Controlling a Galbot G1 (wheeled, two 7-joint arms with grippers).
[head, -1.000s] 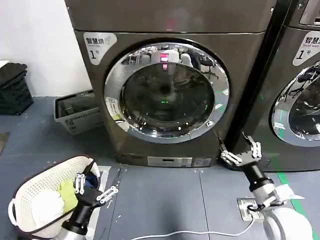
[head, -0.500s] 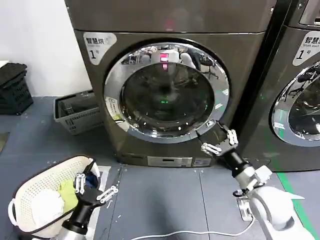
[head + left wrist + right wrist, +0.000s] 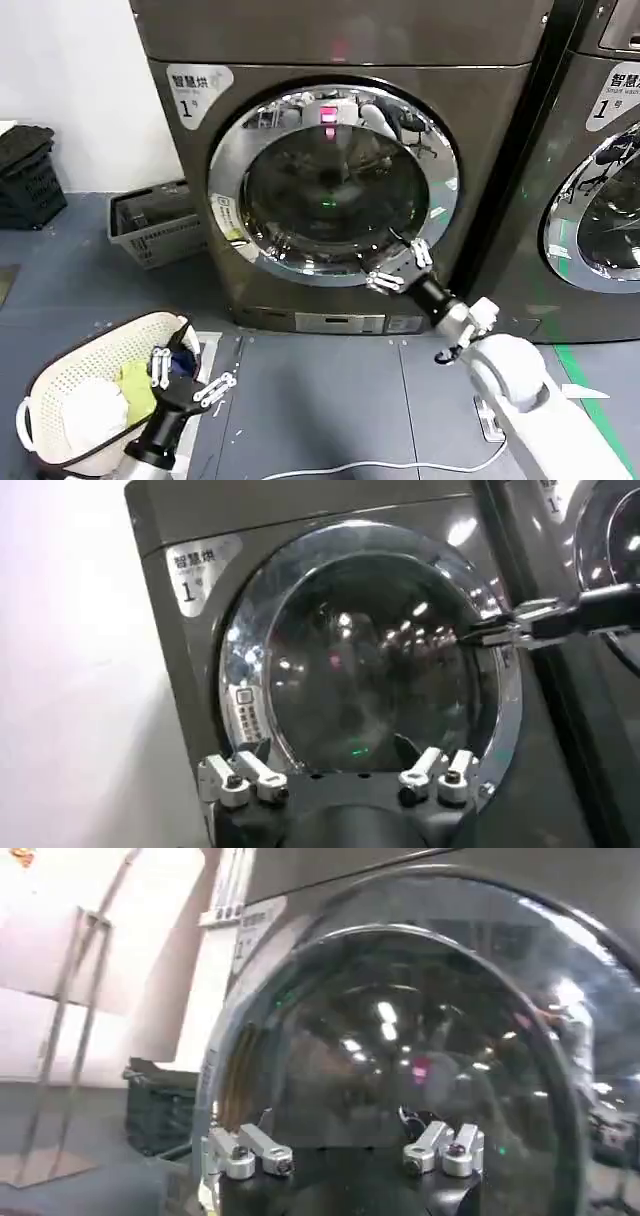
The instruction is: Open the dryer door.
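Observation:
The dryer (image 3: 330,40) is bronze-grey, with a white "1" label (image 3: 195,90) at its corner. Its dryer door (image 3: 320,190) is shut: a wide chrome ring around dark bulging glass, with a small white sticker (image 3: 225,215) on the rim. My right gripper (image 3: 398,268) is open, its fingertips at the lower right of the chrome ring. In the right wrist view the door glass (image 3: 400,1028) lies close in front of the spread right gripper (image 3: 345,1148). My left gripper (image 3: 190,375) waits open, low over the floor beside a laundry basket. The left wrist view looks at the door (image 3: 370,670) from afar.
A second, darker machine (image 3: 600,200) stands right of the dryer. A white laundry basket (image 3: 45,390) holding clothes sits at the front left, a grey crate (image 3: 155,235) against the dryer's left side, a black crate (image 3: 25,175) farther left. A white cable (image 3: 400,465) runs across the floor.
My right gripper has swung left and up, from the floor between the two machines to the lower right rim of the dryer door. The left arm has stayed put.

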